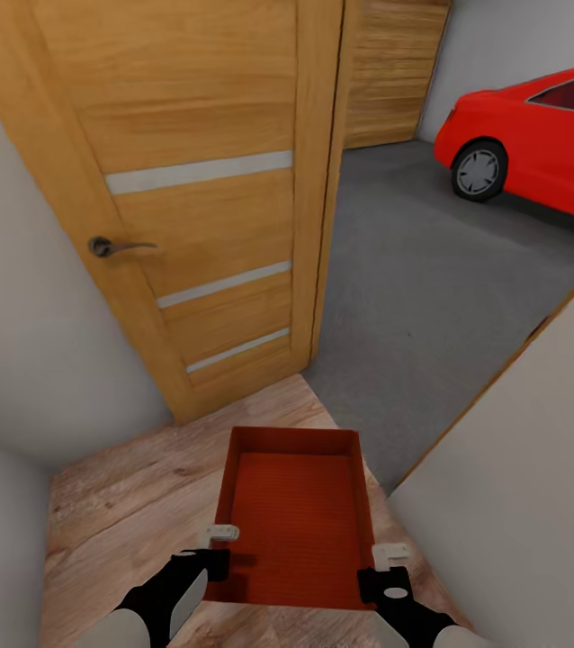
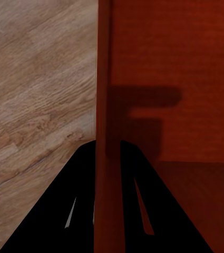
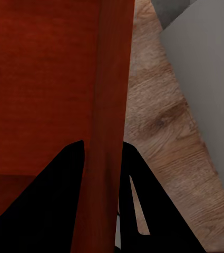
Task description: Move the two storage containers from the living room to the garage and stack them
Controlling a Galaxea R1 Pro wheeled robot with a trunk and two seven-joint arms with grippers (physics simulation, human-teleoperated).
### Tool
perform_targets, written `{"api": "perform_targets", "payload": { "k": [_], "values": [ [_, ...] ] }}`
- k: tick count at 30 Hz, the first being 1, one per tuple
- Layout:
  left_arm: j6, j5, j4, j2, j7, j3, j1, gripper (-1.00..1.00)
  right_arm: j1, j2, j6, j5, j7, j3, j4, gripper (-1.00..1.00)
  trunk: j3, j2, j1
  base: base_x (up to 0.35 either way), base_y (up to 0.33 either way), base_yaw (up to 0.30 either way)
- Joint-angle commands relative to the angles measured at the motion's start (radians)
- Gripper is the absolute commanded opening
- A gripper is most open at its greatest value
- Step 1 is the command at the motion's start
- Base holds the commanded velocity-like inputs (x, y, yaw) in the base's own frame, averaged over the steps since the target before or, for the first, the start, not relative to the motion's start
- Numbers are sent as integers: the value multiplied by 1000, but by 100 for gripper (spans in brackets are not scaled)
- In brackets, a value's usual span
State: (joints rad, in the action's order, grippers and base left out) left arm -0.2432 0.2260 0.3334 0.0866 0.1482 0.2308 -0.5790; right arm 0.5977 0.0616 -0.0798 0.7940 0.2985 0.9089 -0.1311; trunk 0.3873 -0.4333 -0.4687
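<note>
Door (image 1: pixel 188 180): at ten o'clock stood a warm wood-grain slab with pale inset strips and a dark lever handle (image 1: pixel 112 245). It hung ajar, and I judged its edge could clip the load if the base swung left.
Left gripper (image 1: pixel 219 547): at seven o'clock it was clamped over the container's left wall, black fingers (image 2: pixel 72 211) pinching either side of that thin red panel.
Storage container (image 1: pixel 294 522): at six o'clock it was carried between both arms above the light plank floor (image 1: pixel 125 504), just short of the threshold. It was an orange-red, open-top, finely ribbed rectangle. Thin walls like these looked prone to slipping out of a pinch grip.
Right gripper (image 1: pixel 384 569): at five o'clock it was nipped onto the right wall, the same narrow hold.
White wall (image 1: pixel 521 468): at four o'clock, plain and smooth, it sat near the right elbow; a scrape seemed likely through this tight gap.
Garage floor (image 1: pixel 431 288): at one o'clock lay rough grey concrete.
Red car (image 1: pixel 539 135): at two o'clock, glossy and well apart.
</note>
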Motion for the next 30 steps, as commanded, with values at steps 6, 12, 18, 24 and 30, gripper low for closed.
{"api": "perform_targets", "payload": {
  "k": [6,12,18,24,30],
  "values": [
    [12,15,6,-2,10,45,0,-100,1,-20,1,35,-2,4,0,-100,2,-2,0,0,0,-288],
    [12,15,6,-2,10,45,0,-100,1,-20,1,35,-2,4,1,-100,2,-2,0,0,0,-208],
    [8,15,6,-2,10,44,0,-100,1,-20,1,35,-1,4,1,-100,2,-2,0,10,1,-19],
    [8,15,6,-2,9,44,0,-100,1,-20,0,35,-1,4,1,-100,2,-2,0,220,121,-1],
    [8,15,6,-2,8,44,0,-100,1,-19,0,35,-1,4,1,-100,2,-2,0,287,167,0]
  ]
}}
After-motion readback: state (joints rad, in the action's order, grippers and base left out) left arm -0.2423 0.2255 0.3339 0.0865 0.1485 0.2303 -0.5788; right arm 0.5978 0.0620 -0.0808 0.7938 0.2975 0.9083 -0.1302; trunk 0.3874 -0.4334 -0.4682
